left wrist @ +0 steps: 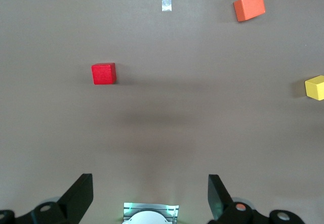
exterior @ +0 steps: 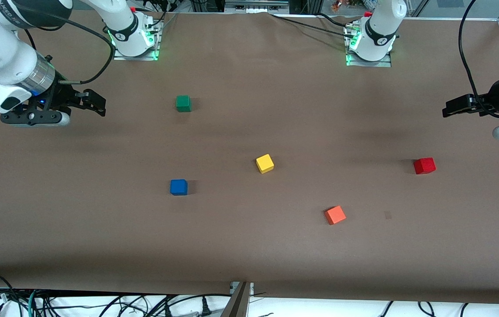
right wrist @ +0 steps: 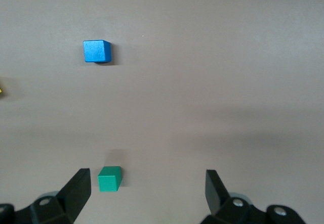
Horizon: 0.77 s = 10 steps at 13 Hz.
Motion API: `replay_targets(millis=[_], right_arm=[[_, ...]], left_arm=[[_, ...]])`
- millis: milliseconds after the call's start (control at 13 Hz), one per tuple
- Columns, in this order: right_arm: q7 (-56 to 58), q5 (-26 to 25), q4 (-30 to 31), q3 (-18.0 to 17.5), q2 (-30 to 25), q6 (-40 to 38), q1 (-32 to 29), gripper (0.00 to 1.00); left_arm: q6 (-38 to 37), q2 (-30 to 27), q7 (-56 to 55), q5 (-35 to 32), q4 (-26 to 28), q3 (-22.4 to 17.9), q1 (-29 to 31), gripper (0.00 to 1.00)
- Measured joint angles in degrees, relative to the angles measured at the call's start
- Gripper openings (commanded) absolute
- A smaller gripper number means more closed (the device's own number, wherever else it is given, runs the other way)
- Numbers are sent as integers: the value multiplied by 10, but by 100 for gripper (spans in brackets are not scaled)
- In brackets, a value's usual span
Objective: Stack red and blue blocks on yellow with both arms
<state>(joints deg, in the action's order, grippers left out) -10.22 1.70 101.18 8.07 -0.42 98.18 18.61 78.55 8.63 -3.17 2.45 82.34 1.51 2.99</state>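
nothing is stacked yet: the small matte bright-yellow cube [exterior: 265, 163] sits alone on the brown table [exterior: 249, 246] near its middle, and the two cubes meant for it lie well apart on either flank. the small matte deep-red cube [exterior: 424, 165] rests toward the left arm's end of the table, about level with the yellow one, and the left gripper [exterior: 454, 107] hangs over the table top at that same end, its black fingers [left wrist: 80, 197] spread wide with nothing between them. the small matte medium-blue cube [exterior: 179, 187] lies toward the right arm's end, a little nearer the front camera than the yellow cube, and the right gripper [exterior: 95, 102] hovers over bare table at that end, also spread and empty. so each arm is the closer one to its own block, red for the left and blue for the right; the likely next move is a reach down and toward the front camera. the cubes have no long axis, so only the jaw alignment with flat faces matters. the small green cube [exterior: 183, 103] and small orange cube [exterior: 334, 215] are bystanders.
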Motion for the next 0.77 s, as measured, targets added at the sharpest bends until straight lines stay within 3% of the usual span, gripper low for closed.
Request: replay_targets(millis=[538,769], right_arm=[[0,0,-1,-1,0,1,1,100],[0,0,-10,-6,0,1,6,100]], left_arm=[[0,5,0,0,0,-2,1,100],[9,36,0,0,0,-6,14,100]])
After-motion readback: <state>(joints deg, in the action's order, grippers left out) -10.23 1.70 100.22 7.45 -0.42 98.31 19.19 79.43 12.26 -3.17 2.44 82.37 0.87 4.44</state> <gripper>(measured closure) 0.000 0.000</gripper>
